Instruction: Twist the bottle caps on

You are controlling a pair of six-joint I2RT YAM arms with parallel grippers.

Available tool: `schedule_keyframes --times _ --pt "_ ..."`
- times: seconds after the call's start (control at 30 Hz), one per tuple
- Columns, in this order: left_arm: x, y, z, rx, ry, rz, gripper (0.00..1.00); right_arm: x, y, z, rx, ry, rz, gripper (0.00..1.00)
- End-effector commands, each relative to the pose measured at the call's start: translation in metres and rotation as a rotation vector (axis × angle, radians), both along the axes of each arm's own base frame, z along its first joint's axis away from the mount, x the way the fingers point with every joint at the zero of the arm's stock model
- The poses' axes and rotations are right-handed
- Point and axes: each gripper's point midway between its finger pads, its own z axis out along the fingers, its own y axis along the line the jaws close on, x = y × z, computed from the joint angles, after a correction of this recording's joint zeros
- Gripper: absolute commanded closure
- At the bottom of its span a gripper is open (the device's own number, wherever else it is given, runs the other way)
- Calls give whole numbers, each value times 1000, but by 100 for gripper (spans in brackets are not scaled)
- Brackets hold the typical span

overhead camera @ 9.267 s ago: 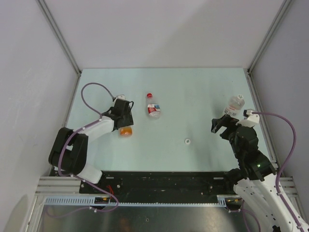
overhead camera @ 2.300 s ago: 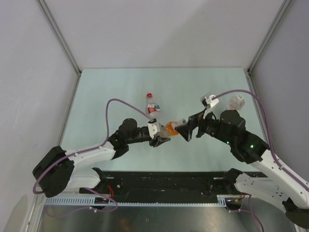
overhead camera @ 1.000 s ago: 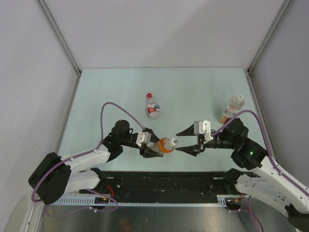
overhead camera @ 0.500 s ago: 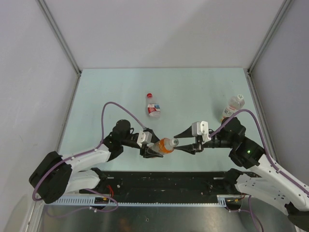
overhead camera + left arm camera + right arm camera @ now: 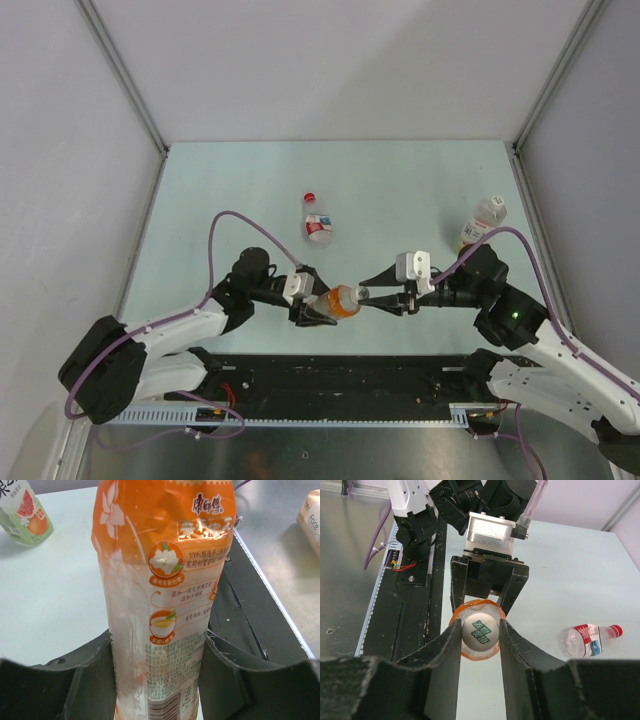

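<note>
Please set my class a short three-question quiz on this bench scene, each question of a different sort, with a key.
1. True or false: the left gripper holds the orange bottle by its body.
2. The right gripper has its fingers on either side of: A) the white cap on the orange bottle's neck; B) a loose cap lying on the table; C) the left arm's cable.
3. The labelled bottle lies on the table beyond both arms. What colour is its cap?

Key: 1 true; 2 A; 3 red.
</note>
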Motion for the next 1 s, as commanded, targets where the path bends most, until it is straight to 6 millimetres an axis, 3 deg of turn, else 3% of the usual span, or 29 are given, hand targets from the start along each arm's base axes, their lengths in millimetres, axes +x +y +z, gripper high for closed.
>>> schedule_keyframes --times 0.0,0.17,0.33,0.4,0.57,0.7,0.87,0.97 --pt "14 -3 37 -79 -107 55 100 6 3 0 2 32 -49 75" --pt "36 3 60 -118 -164 224 100 26 6 -12 -7 200 -206 81" --pt "67 16 83 -157 -245 442 100 56 13 -25 63 548 -466 89" --pt "86 22 88 -155 -267 549 100 71 16 -38 98 716 -597 97" --pt "120 28 96 -134 -292 715 100 107 17 -71 154 898 -900 100" --pt "143 30 91 -93 -287 843 100 128 13 -65 304 957 -1036 100" --pt "151 27 74 -33 -281 896 100 139 17 -47 418 959 -1045 99" --pt "147 26 62 -8 -273 880 100 138 23 -32 416 906 -979 83"
